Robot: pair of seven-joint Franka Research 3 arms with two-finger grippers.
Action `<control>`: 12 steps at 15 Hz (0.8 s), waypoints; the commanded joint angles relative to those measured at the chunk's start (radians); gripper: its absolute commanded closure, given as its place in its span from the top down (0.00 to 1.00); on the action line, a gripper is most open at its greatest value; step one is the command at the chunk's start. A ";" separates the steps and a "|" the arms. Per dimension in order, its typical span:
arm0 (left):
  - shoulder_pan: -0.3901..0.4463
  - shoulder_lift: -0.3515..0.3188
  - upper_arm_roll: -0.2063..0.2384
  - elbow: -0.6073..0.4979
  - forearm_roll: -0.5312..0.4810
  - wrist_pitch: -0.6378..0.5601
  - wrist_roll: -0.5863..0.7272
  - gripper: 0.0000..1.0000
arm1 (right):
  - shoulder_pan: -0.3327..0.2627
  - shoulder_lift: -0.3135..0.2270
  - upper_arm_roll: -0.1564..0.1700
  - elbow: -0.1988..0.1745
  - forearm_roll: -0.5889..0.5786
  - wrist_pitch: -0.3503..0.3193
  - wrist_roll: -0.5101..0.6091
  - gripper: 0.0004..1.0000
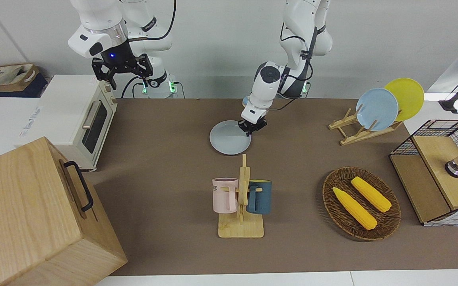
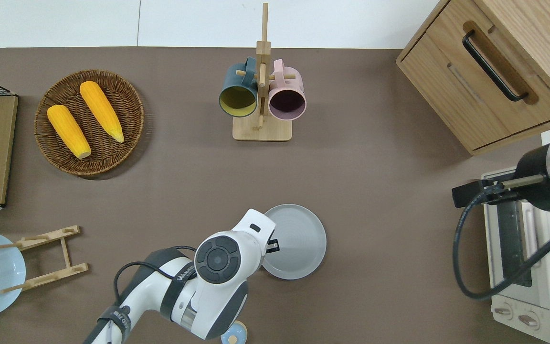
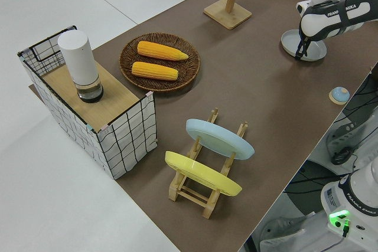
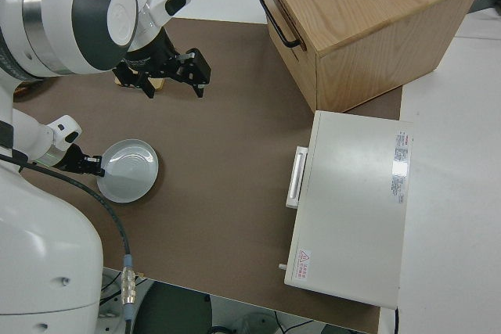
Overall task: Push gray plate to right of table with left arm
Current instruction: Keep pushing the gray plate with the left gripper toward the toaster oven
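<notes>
Now the left gripper is down low, touching the rim of the gray plate on the side toward the left arm's end of the table. Its jaws look narrow, and they are nearly closed. The plate lies flat near the middle of the table, nearer to the robots than the mug rack. To push well, the left arm should stay low and go slow and straight toward the toaster oven, so the plate does not spin away. The right gripper is parked with its jaws wide.
</notes>
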 commanded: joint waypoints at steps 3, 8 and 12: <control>-0.073 0.116 0.013 0.125 0.008 0.008 -0.109 0.00 | -0.020 -0.003 0.015 0.008 0.010 -0.014 0.001 0.98; -0.121 0.183 0.013 0.216 0.089 0.007 -0.241 0.00 | -0.020 -0.003 0.013 0.008 0.010 -0.014 0.002 0.98; -0.154 0.251 0.013 0.289 0.162 0.005 -0.339 0.00 | -0.020 -0.003 0.013 0.008 0.010 -0.014 0.001 0.98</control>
